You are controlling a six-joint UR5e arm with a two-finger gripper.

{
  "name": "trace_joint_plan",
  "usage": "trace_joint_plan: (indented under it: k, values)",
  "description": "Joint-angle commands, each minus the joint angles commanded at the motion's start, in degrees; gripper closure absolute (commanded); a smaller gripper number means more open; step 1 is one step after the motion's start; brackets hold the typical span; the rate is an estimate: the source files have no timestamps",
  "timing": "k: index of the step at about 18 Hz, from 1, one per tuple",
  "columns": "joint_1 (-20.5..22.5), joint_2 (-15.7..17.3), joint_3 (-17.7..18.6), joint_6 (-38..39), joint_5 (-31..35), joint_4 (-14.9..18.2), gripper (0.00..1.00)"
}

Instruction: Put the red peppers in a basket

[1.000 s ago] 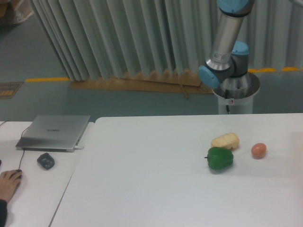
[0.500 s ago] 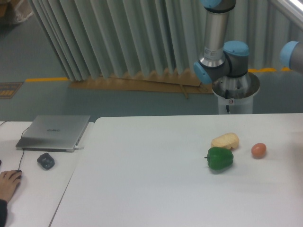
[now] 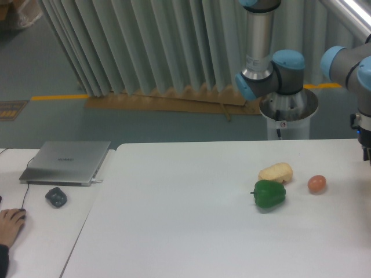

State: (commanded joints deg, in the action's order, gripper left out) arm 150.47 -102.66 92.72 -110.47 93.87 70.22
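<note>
The white surface (image 3: 191,231) carries a green pepper (image 3: 269,194), with a pale yellow potato-like piece (image 3: 276,172) touching its far side and a small orange-brown ball (image 3: 316,183) near its right. No red pepper or basket appears in view. The arm (image 3: 264,52) rises behind the surface; its wrist section sits at the right edge, and the hand is cut off by the frame, so its state cannot be told. A closed laptop (image 3: 66,161) and a dark mouse (image 3: 56,197) lie on the left.
</note>
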Motion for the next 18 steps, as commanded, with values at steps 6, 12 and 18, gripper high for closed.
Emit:
trace_joint_plan:
  k: [6,12,18]
  values:
    - [-0.53,-0.26,-0.18,-3.34,0.09,1.59,0.0]
    - [-0.44,-0.35,-0.17,-3.43,-0.17,1.59,0.0]
    - [-0.44,-0.35,-0.26,-3.34,-0.44,1.5,0.0]
